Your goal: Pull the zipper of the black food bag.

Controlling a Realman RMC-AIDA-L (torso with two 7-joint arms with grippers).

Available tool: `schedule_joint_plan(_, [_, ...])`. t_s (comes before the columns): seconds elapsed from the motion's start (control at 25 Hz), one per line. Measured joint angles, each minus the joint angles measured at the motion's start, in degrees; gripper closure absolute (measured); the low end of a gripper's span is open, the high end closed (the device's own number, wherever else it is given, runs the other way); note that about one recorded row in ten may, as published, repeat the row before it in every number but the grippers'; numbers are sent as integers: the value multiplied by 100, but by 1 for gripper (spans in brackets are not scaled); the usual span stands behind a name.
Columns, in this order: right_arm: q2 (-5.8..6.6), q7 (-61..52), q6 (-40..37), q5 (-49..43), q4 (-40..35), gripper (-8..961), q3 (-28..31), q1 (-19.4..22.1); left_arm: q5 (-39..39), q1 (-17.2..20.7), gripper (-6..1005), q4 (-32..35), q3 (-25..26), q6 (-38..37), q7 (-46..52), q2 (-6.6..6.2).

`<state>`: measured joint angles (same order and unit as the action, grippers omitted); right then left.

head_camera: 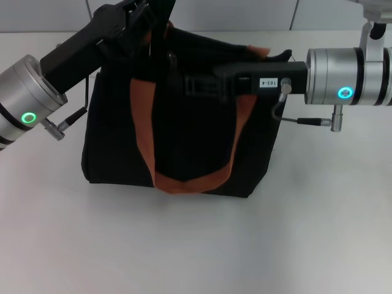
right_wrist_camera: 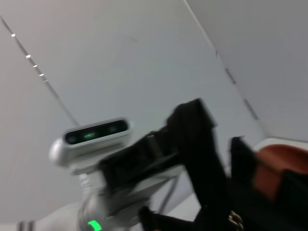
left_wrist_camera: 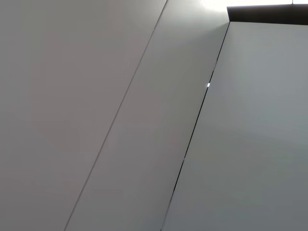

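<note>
On the white table [head_camera: 196,245], black food bag [head_camera: 177,110], right hand [head_camera: 193,84] labelled "103-4", left hand [head_camera: 144,21], grips cannot be told.

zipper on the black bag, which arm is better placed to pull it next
Probably the right. Its pincer reaches across the black food bag along the upper edge where the zip line runs. The left pincer is at the bag's far top left corner, seemingly bracing it. The zipper pull itself is not clearly visible.

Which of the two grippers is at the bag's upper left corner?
The left gripper, over the black food bag's upper left corner; the right gripper reaches across its middle.
</note>
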<state>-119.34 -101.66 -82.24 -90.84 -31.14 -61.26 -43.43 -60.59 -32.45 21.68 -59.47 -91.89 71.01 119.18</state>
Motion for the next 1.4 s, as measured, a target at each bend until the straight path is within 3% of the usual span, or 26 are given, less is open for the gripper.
schedule_joint_plan(1.4, [7, -467, 209, 153, 2, 627, -33, -156, 39, -33, 932, -51, -3, 224, -26, -1])
